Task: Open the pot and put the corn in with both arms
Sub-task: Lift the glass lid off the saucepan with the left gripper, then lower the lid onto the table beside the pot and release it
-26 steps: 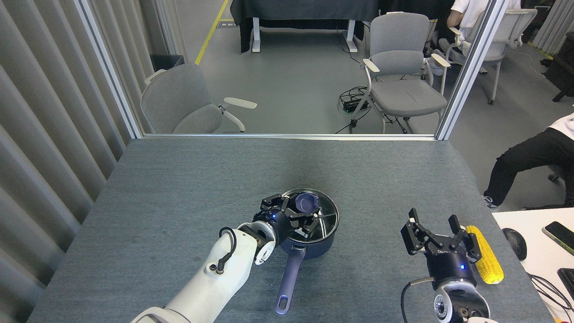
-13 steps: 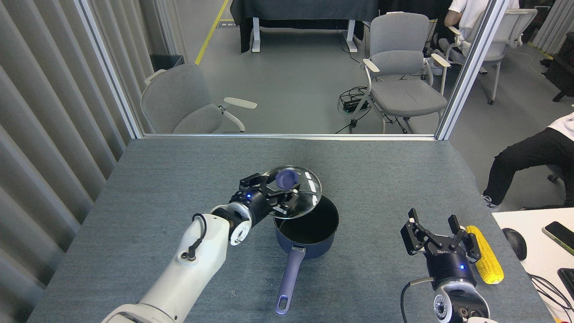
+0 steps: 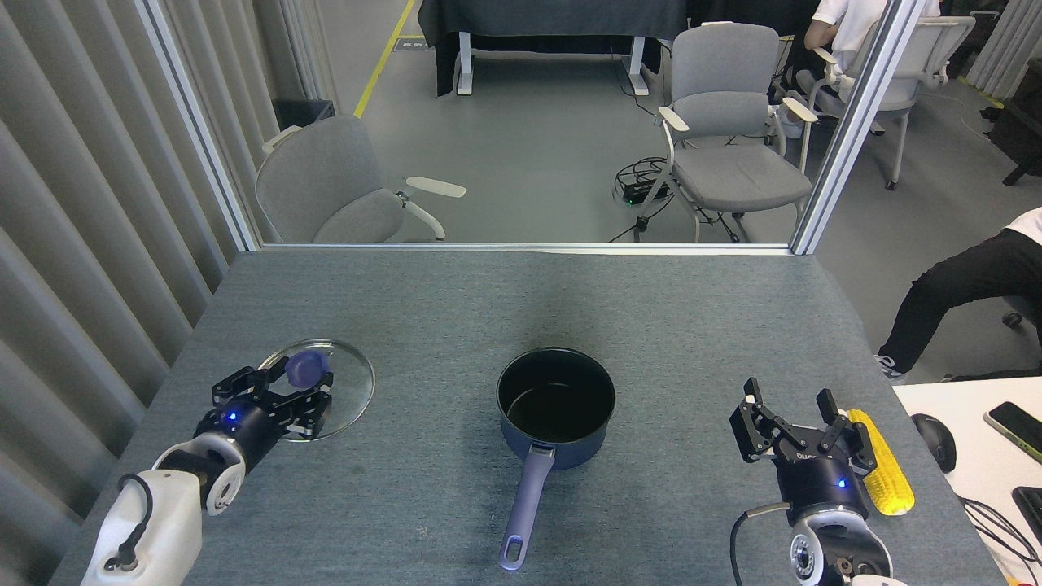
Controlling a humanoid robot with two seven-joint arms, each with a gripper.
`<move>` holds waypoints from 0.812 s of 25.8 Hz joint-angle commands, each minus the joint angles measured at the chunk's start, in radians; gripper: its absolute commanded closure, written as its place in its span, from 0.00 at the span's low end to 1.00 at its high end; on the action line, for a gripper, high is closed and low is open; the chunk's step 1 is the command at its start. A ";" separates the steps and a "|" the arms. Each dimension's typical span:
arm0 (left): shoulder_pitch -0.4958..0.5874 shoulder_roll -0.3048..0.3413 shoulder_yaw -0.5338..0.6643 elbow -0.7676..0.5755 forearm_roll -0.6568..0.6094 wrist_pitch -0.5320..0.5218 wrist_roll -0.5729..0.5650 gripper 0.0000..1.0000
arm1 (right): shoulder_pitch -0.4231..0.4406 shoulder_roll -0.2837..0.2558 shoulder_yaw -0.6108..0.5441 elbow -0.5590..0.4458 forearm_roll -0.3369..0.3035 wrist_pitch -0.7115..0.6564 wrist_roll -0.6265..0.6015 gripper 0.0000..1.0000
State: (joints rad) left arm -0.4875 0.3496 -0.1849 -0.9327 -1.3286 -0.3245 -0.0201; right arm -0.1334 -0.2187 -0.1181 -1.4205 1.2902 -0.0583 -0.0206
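Observation:
The dark navy pot [image 3: 556, 407] stands uncovered at the table's middle, black inside, its lavender handle [image 3: 523, 511] pointing toward me. My left gripper [image 3: 297, 382] is at the left of the table, shut on the purple knob of the round glass lid [image 3: 342, 391], which hangs low over or rests on the table surface; I cannot tell which. The yellow corn [image 3: 879, 473] lies on the table near its right edge. My right gripper [image 3: 794, 411] stands open just left of the corn, nothing between its fingers.
The grey table [image 3: 456, 301] ends at a glass partition behind. Grey chairs [image 3: 330, 187] stand beyond it. A person's legs [image 3: 952, 293] are at the right. A white side table [image 3: 977, 456] holds a mouse and phone.
My left arm has lifted the lid off the pot and carried it far left. The pot now stands uncovered. The right gripper and corn have not moved.

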 commanded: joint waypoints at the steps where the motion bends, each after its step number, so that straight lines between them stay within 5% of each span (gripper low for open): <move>1: 0.067 0.017 0.091 0.018 -0.004 0.021 0.005 0.57 | 0.003 -0.001 0.000 0.002 0.000 0.000 -0.002 0.00; 13: 0.079 0.060 0.176 0.207 -0.001 0.047 0.014 0.55 | 0.017 -0.005 -0.002 0.002 0.004 0.002 -0.002 0.00; 21: 0.075 0.061 0.177 0.227 -0.003 0.096 0.012 0.40 | 0.017 -0.007 -0.003 0.002 0.004 0.002 -0.002 0.00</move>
State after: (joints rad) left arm -0.4124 0.4108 -0.0079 -0.7087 -1.3290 -0.2597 -0.0014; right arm -0.1166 -0.2253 -0.1203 -1.4189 1.2946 -0.0565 -0.0228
